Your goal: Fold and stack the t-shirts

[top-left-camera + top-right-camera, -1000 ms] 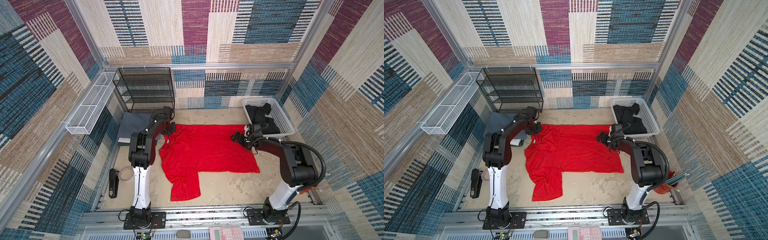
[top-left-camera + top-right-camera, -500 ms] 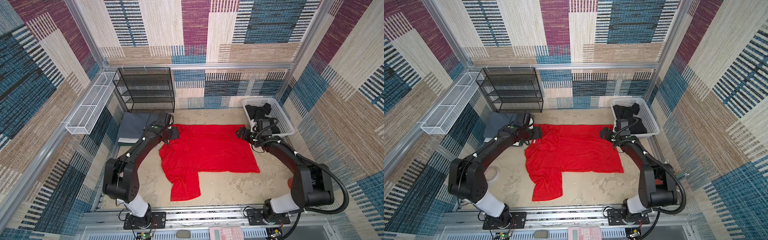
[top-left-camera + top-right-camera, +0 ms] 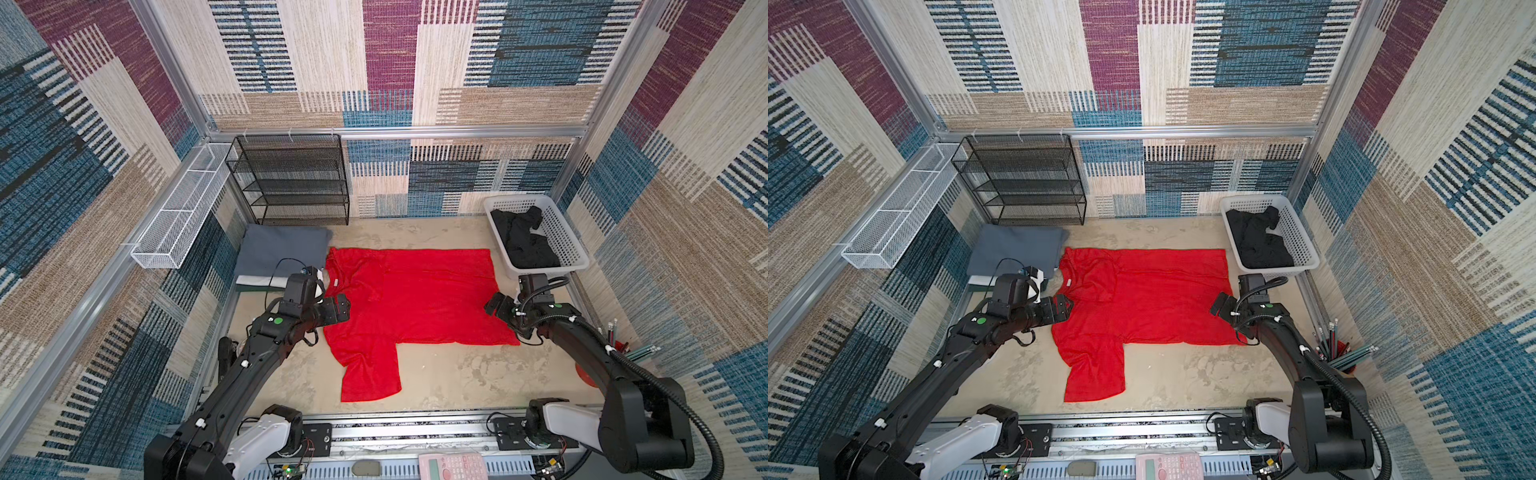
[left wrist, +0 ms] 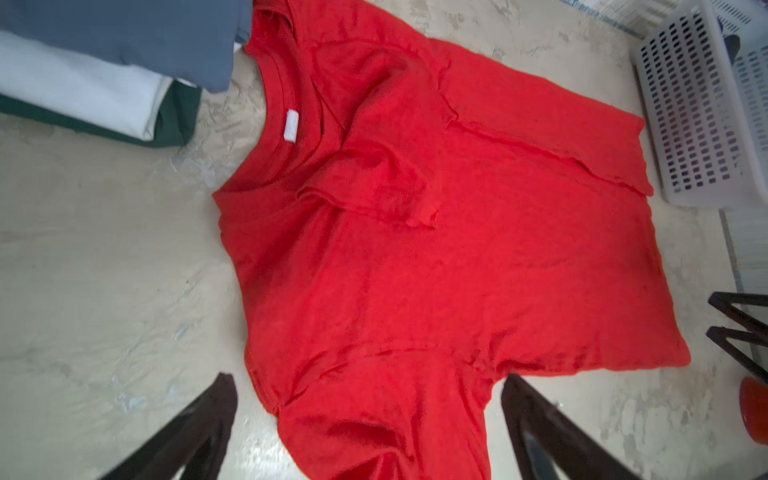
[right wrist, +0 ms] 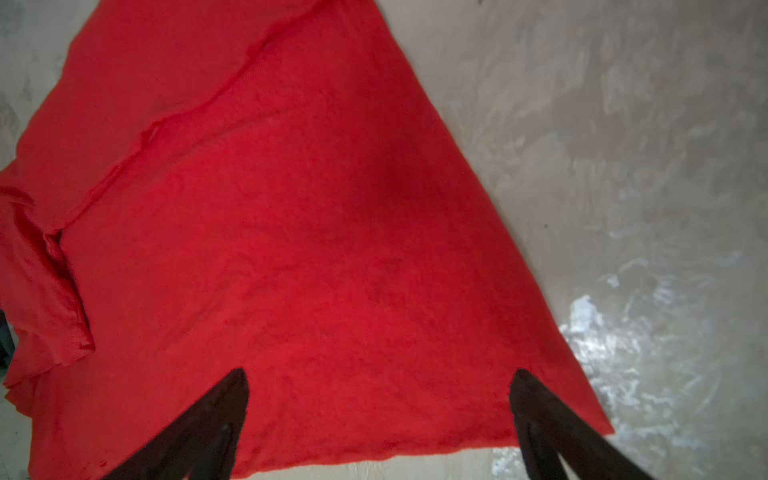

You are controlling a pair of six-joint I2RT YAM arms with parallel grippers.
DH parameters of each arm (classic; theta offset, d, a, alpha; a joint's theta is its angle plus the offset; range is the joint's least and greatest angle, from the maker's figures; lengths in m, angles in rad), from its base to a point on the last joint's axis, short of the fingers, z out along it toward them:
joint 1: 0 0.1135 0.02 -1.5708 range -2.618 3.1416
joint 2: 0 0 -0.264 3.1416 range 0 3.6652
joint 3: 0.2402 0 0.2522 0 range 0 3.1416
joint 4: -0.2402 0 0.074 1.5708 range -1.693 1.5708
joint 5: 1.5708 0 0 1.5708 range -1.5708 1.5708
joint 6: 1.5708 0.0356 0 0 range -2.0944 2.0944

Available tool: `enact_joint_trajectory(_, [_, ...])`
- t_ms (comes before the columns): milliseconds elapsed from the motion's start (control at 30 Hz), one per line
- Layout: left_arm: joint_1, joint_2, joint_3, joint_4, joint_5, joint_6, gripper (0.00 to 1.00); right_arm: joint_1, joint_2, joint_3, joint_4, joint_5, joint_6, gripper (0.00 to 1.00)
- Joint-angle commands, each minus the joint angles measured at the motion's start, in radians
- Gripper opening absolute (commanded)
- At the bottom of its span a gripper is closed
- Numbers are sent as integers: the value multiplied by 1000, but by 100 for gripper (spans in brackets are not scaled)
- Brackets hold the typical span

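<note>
2 grippers, the left gripper [image 3: 341,309] and right gripper [image 3: 493,304], hang released and empty over opposite ends of the red t-shirt [image 3: 419,299], which lies spread on the counter [image 3: 436,382] with 1 sleeve folded inward. The right wrist view shows only red cloth and counter, while the left wrist view adds the white neck label [image 4: 290,126] and a grey, white and dark green folded stack [image 4: 83,87].

I am working inside a lab test cell: an aluminium frame [image 3: 457,132] is holding walls [image 3: 540,50] of patchwork carpet, my arm bases [image 3: 266,432] are sitting bolted on a slotted rail [image 3: 415,432], and a mesh rack [image 3: 291,183] and basket [image 3: 561,237] are standing at the back of the sandy tabletop [image 3: 457,378].
</note>
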Motion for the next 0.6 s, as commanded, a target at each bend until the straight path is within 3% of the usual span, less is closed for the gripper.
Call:
enact_joint_trajectory(0, [-1, -39, -48, -33, 47, -11, 100, -9, -34, -37, -23, -2, 43, 99])
enact_joint_trajectory(167, [1, -77, -100, -60, 77, -24, 100, -22, -67, -58, -68, 85, 42, 99])
enact_joint_trajectory(567, [0, -129, -234, -31, 122, -126, 98, -28, -89, -125, -34, 140, 114, 100])
